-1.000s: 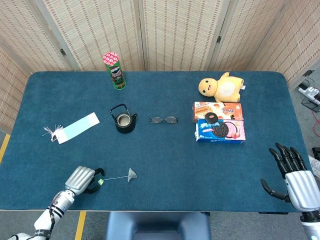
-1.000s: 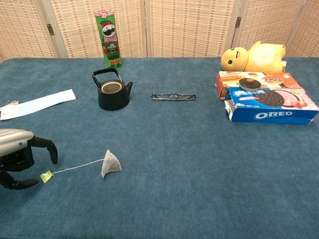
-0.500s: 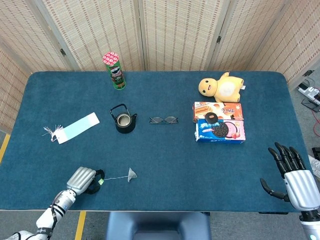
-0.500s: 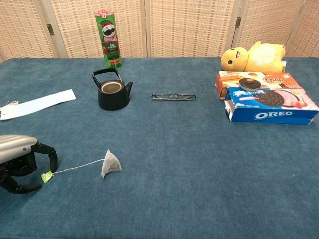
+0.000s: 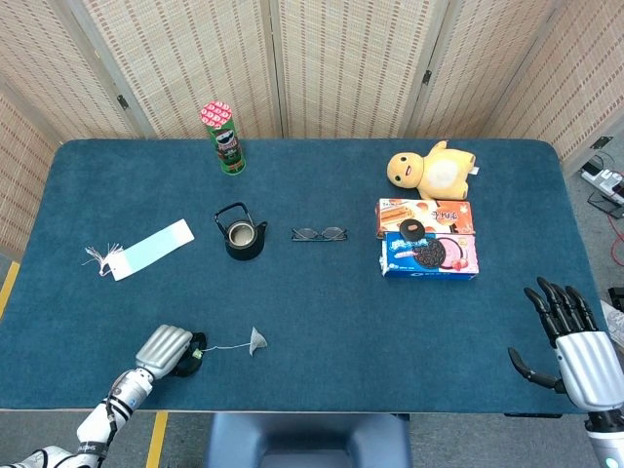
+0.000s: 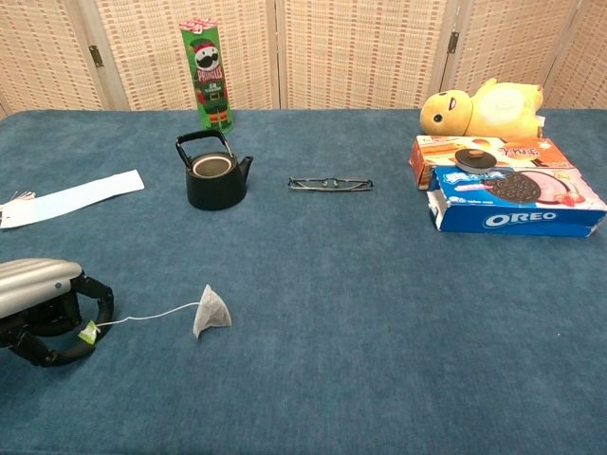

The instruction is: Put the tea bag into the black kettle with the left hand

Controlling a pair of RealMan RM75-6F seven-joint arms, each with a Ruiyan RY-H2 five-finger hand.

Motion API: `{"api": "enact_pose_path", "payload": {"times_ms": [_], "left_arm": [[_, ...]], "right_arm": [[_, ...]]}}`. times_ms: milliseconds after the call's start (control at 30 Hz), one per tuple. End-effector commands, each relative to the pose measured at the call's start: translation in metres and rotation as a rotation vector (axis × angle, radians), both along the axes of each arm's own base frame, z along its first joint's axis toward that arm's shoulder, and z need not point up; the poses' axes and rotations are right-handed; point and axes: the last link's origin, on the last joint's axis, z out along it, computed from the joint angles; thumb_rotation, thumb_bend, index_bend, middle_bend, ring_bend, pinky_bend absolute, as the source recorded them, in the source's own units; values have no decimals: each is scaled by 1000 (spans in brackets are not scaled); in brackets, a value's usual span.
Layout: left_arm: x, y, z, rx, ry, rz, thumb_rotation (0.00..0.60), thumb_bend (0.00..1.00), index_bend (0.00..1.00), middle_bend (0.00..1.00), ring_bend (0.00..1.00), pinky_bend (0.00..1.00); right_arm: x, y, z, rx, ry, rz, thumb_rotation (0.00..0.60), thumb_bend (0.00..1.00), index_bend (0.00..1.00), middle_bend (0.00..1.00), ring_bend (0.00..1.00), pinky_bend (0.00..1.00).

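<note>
On the blue desk (image 5: 322, 322) the biggest items sit at the right: a blue Oreo box (image 6: 517, 201) with an orange biscuit box (image 6: 432, 152) behind it, a small dark round object resting across the two, and a yellow plush toy (image 6: 484, 106) further back. A green Pringles can (image 6: 208, 76) stands upright near the far edge. In front of it, well apart, is the black kettle (image 6: 213, 172), upright, its top open and handle raised. A pale blue paper strip (image 5: 151, 249) with a tassel lies to the kettle's left, and a pair of glasses (image 6: 330, 183) lies to its right.

The right hand (image 5: 575, 346) hovers at the desk's near right corner, holding nothing, fingers spread. The left hand (image 6: 38, 303) rests at the near left edge, its dark fingers (image 6: 95, 294) curled around the small green tag at the end of the string; whether they actually pinch it cannot be told. The tea bag (image 6: 211, 312) lies on the desk just right of that hand, its string running to the tag, well short of the kettle.
</note>
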Motion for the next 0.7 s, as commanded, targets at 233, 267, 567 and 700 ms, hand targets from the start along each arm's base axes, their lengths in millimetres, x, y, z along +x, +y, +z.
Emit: {"api": "enact_pose_path", "payload": {"times_ms": [233,267,567,700], "left_arm": [[-2,0,0,6,-4,9,600,491,617,1000,1000,1000],[-3,1,0,7,-5,11,600,493,623,1000,1000,1000],[-3,4,6,33,-23,9,600,511,640,1000,1000,1000],[7,10,18,74,-42,-18,600,518,642,1000,1000,1000]], "right_arm": [[0,-1,-1,3,1,-2,339,402,0,0,0,0],[0,-1,-1,4,2,-2,339,401,0,0,0,0],[0,-3,-3,9,6,-5,338,401,0,0,0,0],[1,-3,-2,9,3,-3,339,402,0,0,0,0]]}}
